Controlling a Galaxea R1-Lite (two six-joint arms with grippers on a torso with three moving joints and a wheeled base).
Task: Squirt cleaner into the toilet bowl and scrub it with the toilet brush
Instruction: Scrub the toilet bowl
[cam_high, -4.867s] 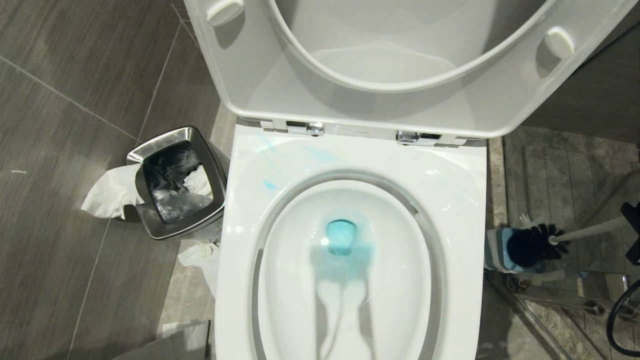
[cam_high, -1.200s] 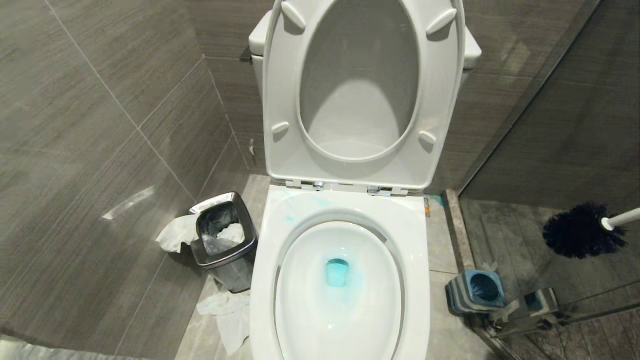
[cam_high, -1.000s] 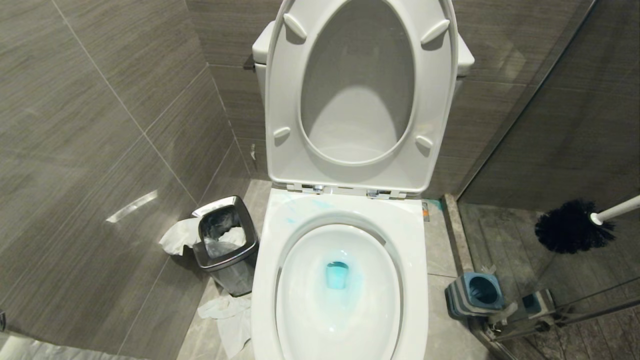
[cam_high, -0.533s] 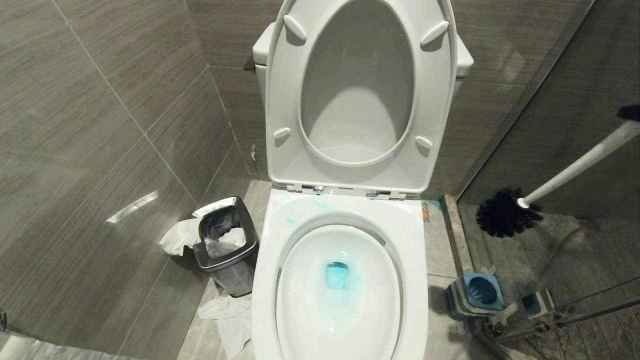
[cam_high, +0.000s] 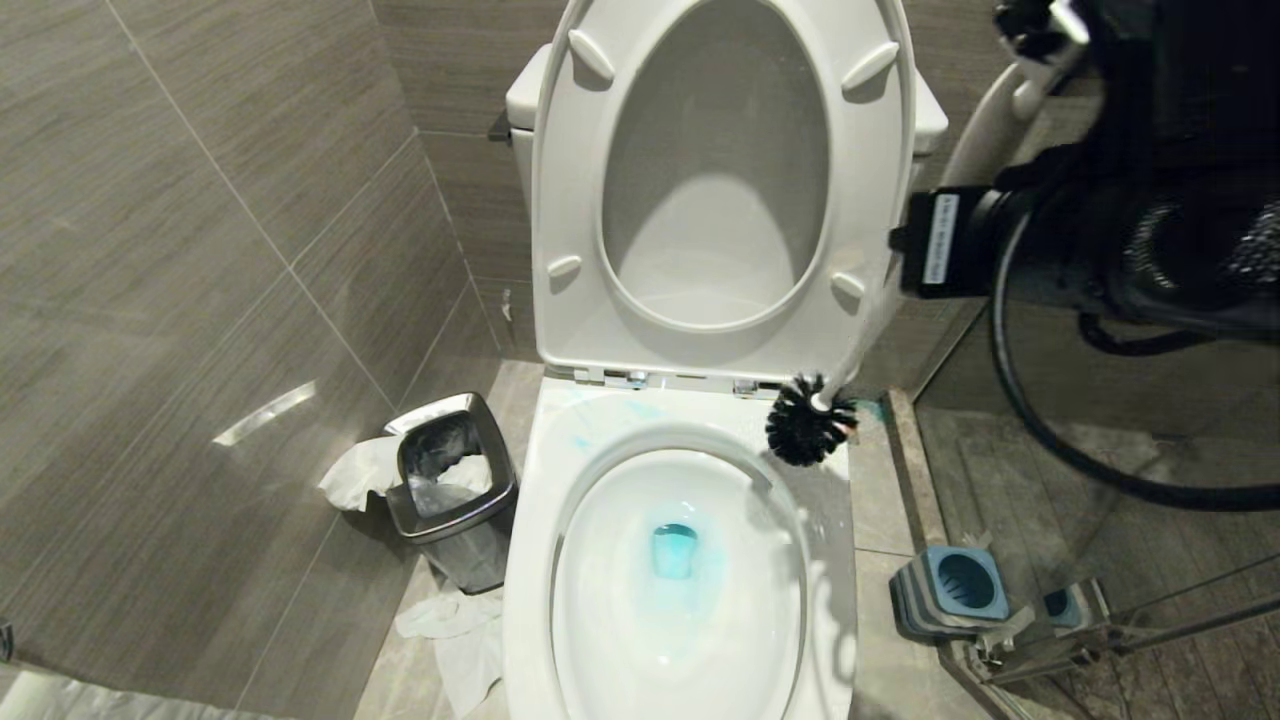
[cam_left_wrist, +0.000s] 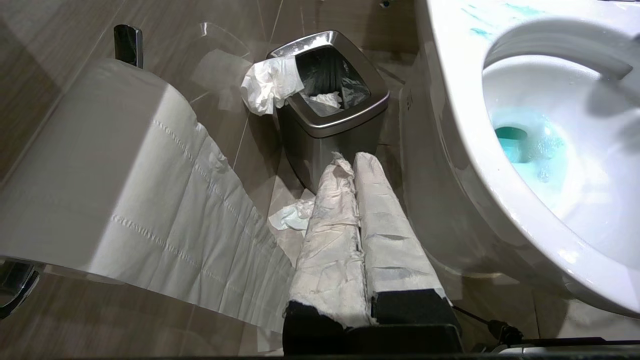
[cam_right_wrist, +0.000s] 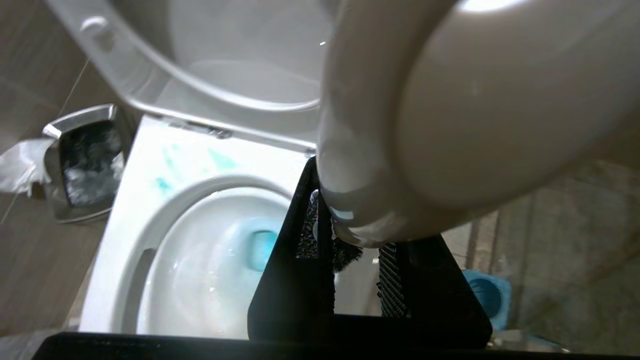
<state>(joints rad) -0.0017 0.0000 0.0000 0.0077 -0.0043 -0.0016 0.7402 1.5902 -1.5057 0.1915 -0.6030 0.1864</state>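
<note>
Toilet brush: black ball-shaped bristle head poised at the back right corner of the bowl's squared rim, just under the seat hinge; contact with the rim not clear. Slim white handle running up and to the right, across the raised seat's right edge, into the right arm's dark body.
Right gripper: fingers narrowed onto the white handle, whose rounded end fills the right wrist view close to the lens; black ribbed fingers on either side of it, bristle head visible between them.
Left gripper: low beside the toilet's left flank, fingers pressed together, both wrapped in white paper, holding nothing; pointed toward the steel bin.
Toilet bowl: white oval basin, seat and lid standing upright against the cistern.
Cleaner: turquoise pool at the basin's drain, paler tint spreading around it; blue smears on the back left corner of the rim.
Steel bin: on the floor just left of the bowl, black liner inside, white tissue over its left edge.
Tissue: crumpled on the floor in front of the bin.
Brush holder: blue-grey, square, empty, on the floor right of the bowl.
Toilet roll: large, on a wall holder, sheet hanging down.
</note>
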